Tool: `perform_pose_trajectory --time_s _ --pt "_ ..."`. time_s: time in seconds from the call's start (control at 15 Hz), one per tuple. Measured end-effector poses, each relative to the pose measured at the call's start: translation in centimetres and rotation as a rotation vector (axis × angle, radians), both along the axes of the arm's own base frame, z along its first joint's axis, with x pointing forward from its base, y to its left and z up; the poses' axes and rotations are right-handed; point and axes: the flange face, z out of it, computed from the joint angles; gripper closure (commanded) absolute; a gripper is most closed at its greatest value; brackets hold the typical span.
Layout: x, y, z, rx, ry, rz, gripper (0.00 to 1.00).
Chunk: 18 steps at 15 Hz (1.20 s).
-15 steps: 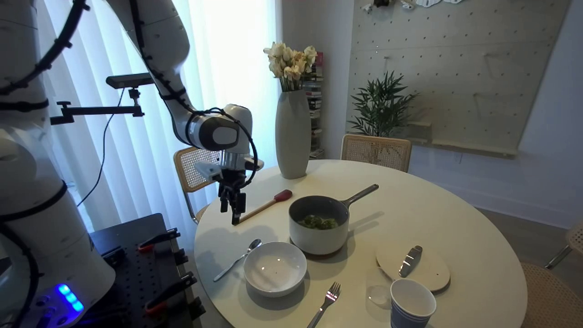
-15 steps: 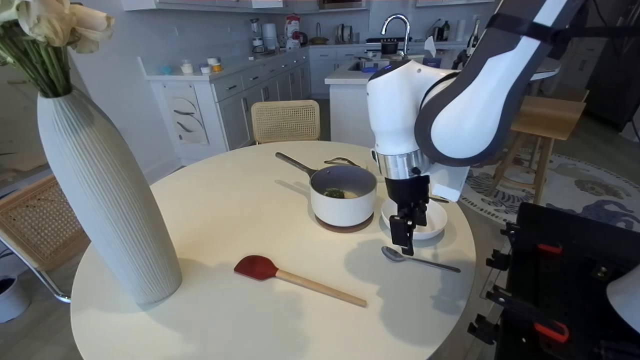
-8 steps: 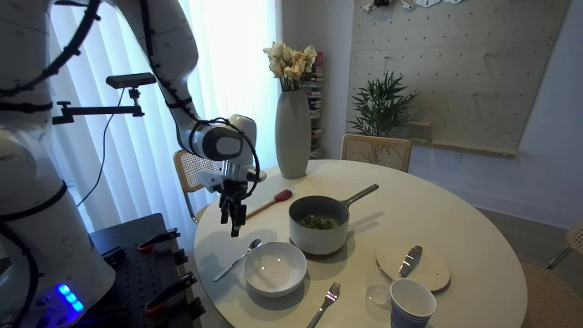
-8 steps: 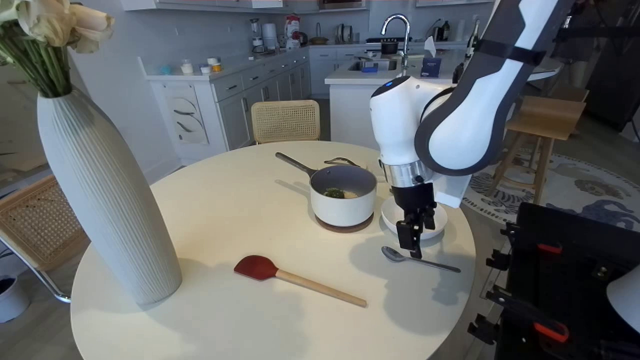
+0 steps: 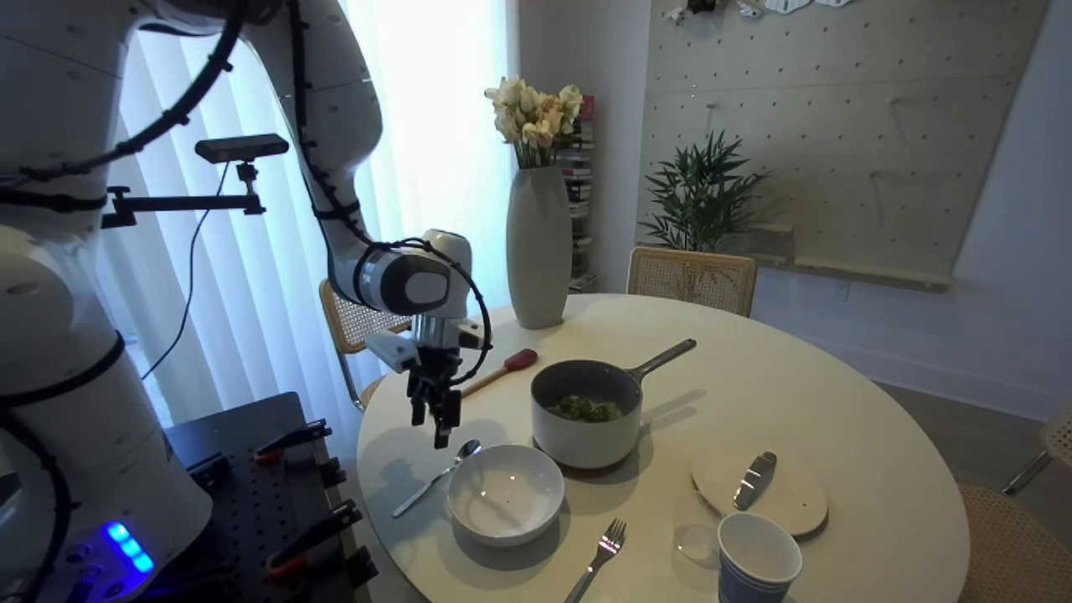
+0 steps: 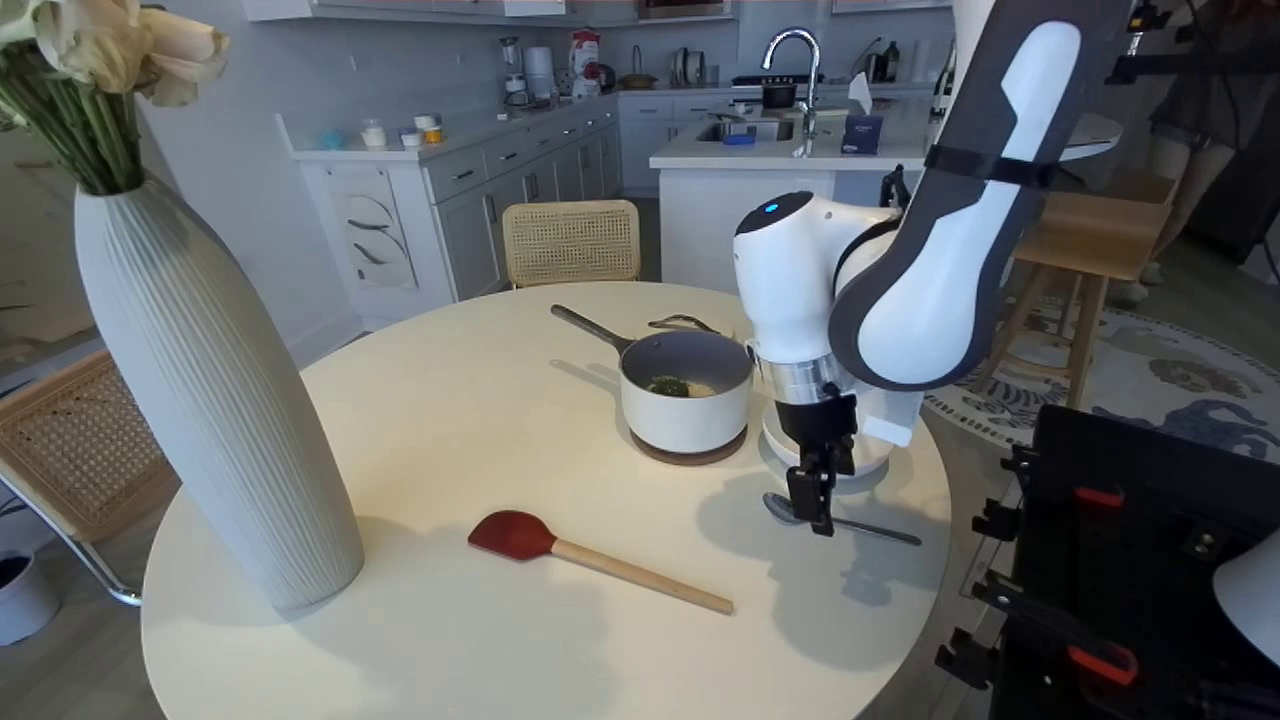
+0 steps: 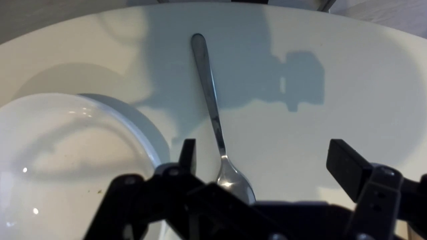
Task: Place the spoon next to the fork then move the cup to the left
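Spoon (image 7: 215, 116) pickup is presumably current; the spread, unloaded hand (image 7: 263, 150) should be lowered right of the bowl (image 7: 76, 153) (wrist view) and clenched.

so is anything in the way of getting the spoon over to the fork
Yes, the white bowl stands between the spoon and the fork, so a straight, low slide would probably hit it; lifting the spoon over it looks safer.

Home, kitchen/dining area: rd. cream-wht. table (image 6: 440, 430), tan woven-cane chair w/ rect. back (image 6: 572, 243), wht. panelled cabinets (image 6: 466, 238), tall arched shiny-metal faucet (image 6: 813, 72).
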Motion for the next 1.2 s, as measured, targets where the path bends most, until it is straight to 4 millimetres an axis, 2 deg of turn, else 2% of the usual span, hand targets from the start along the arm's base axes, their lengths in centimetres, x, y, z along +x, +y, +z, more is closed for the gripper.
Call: perform_pose_trajectory --time_s 0.33,1.2 --pt "0.0 0.4 -1.6 -0.014 -0.016 0.056 0.0" --pt "-0.7 -1.0 -4.9 -0.054 -0.02 0.079 0.0"
